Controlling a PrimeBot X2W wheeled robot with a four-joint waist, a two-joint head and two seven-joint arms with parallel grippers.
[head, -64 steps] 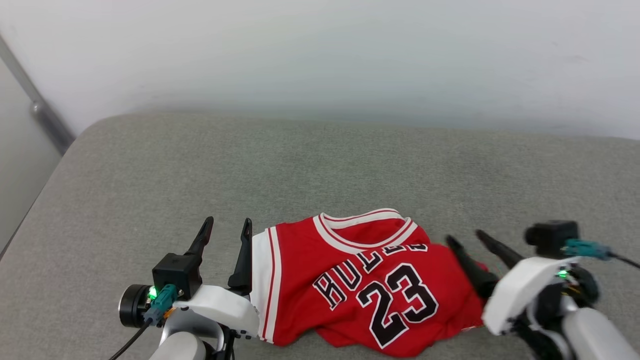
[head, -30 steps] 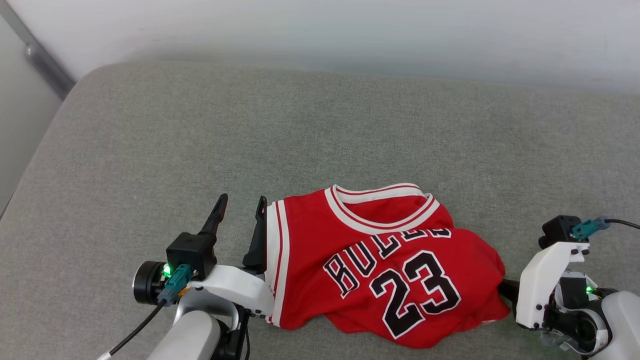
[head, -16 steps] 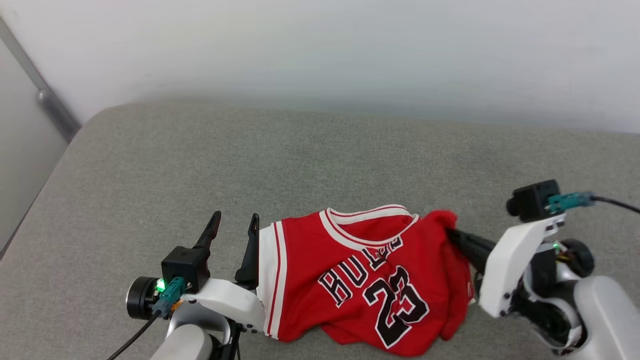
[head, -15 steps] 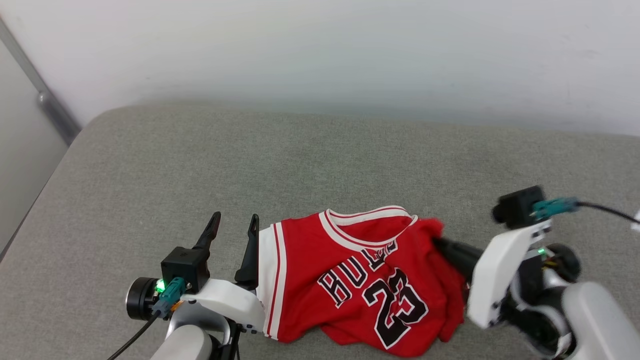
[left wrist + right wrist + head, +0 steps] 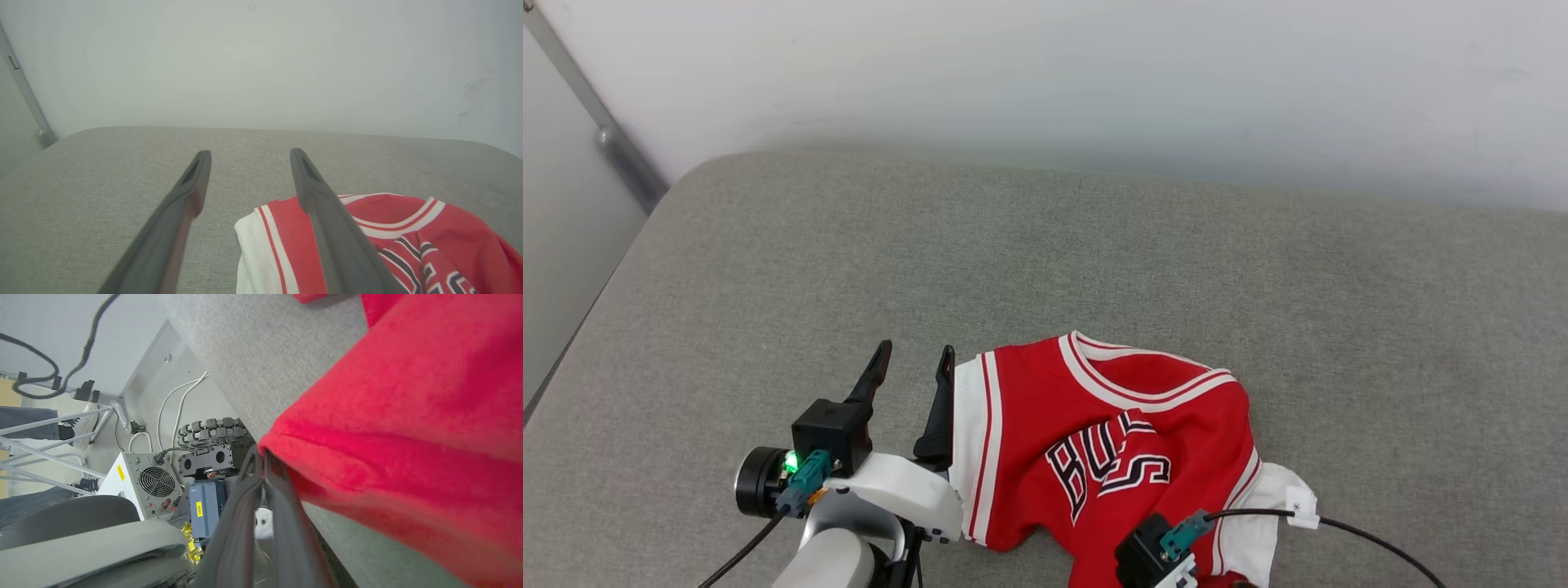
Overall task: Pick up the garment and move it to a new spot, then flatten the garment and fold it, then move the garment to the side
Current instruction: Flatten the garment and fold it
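Left tool (image 5: 916,349): open and empty, pointing away from the robot; its right finger (image 5: 939,400) sits just beside the garment's (image 5: 1094,425) white sleeve edge.
Garment: red jersey, rumpled on the grey cushion (image 5: 1045,245) near its front edge, with its right side opened out and the lettering creased but in view.
Right tool (image 5: 261,455): closed on a red fold, held only at its very tip, by the cushion's edge.
Risk: the shallow pinch may slip when lifted, or catch only one layer, so the jersey bunches. A pull toward the robot could drag it off the edge.
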